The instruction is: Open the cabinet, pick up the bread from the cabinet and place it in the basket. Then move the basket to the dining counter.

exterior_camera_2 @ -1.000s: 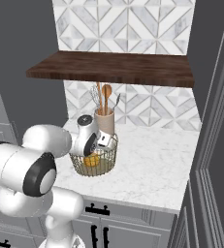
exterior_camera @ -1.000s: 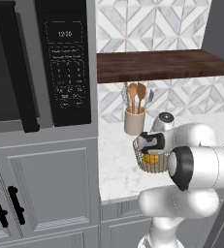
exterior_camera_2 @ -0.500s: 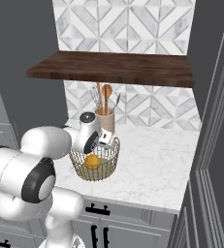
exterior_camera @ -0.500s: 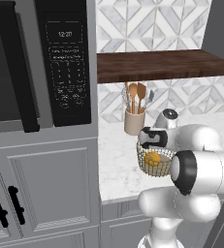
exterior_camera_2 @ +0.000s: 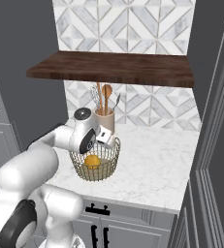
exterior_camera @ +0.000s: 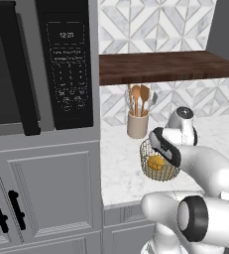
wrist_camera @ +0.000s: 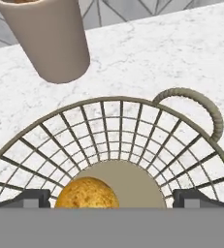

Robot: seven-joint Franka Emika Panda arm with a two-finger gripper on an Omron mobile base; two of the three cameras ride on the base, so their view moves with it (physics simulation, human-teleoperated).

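The tan wire basket (exterior_camera: 159,168) (exterior_camera_2: 95,164) (wrist_camera: 108,104) stands on the white marble worktop (exterior_camera_2: 152,164). The round golden bread (exterior_camera: 155,162) (exterior_camera_2: 92,161) (wrist_camera: 87,194) lies on its bottom. My gripper (exterior_camera: 161,149) (exterior_camera_2: 103,139) (wrist_camera: 111,199) hangs open just over the basket's rim. In the hand view the dark fingertips (wrist_camera: 33,198) stand wide apart, with the bread low between them and untouched. One loop handle (wrist_camera: 200,104) of the basket shows at the right of the hand view.
A beige cup with wooden spoons (exterior_camera: 137,124) (exterior_camera_2: 105,120) (wrist_camera: 48,38) stands right behind the basket. A dark wood shelf (exterior_camera_2: 113,68) hangs above. At the left are the black microwave (exterior_camera: 61,64) and shut grey cabinet doors (exterior_camera: 46,193). A tall grey panel (exterior_camera_2: 215,145) bounds the right.
The arm's elbow has sunk lower in the left base view. The hand stays over the basket with its fingers open. Basket and bread have moved a little toward the front of the worktop.
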